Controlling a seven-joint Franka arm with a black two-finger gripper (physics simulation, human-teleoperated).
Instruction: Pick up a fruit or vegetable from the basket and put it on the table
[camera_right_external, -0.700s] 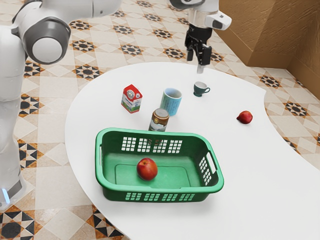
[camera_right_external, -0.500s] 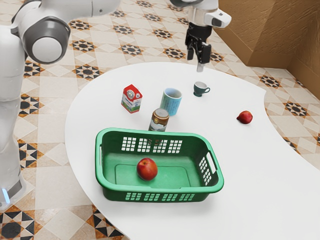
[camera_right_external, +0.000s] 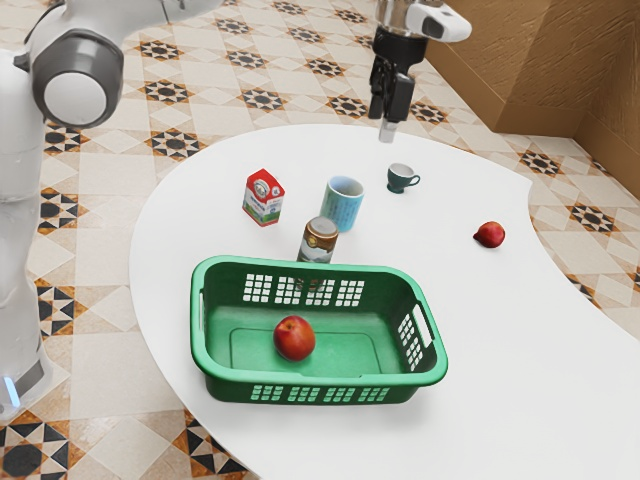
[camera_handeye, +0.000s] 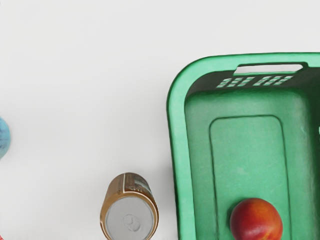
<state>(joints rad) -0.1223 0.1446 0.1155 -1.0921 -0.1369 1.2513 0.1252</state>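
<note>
- The white table (camera_right_external: 520, 370): fruit set down too fast or from too high could roll off the curved edge.
- The arm (camera_right_external: 77, 95): its elbow has shifted toward the exterior view's left since the earlier frames.
- The green basket (camera_right_external: 300, 376): it has not moved. Its walls are tall, so a descent off-centre could catch the rim and drag it.
- The gripper (camera_right_external: 384, 126): I cannot tell whether it is released or clenched. It hangs high, a little further toward the exterior view's left and slightly higher than before.
- The can (camera_right_external: 318, 240): unmoved, standing just beside the basket; a low approach over that side could knock it over.
- The round red fruit (camera_right_external: 294, 339): the target, lying on the basket floor as before. Its smooth curve could slip from an uneven grip.
- The darker fruit (camera_right_external: 490, 235): unmoved on the table, well apart from the basket.
</note>
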